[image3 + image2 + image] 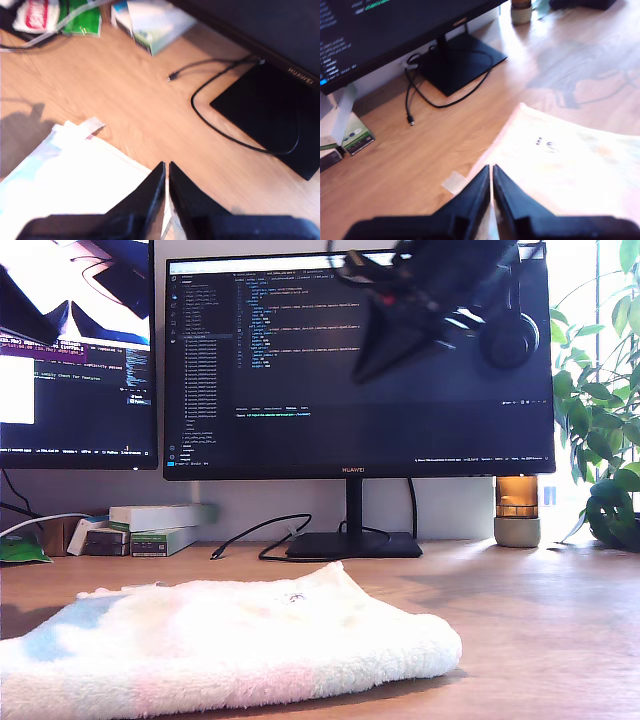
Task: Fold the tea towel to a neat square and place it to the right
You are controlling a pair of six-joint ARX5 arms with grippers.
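While tea towel [230, 645] lies folded on desk [540, 620] in front of monitor stand [352, 543], my first gripper [491, 172] and my second gripper [166, 170] hang above it, jaws closed, empty; likely between folds

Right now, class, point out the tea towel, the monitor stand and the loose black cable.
tea towel [230, 645], exterior view, middle of its fluffy top.
monitor stand [352, 544], exterior view, flat black base.
black cable [200, 112], second wrist view, curve of the loop beside the base.
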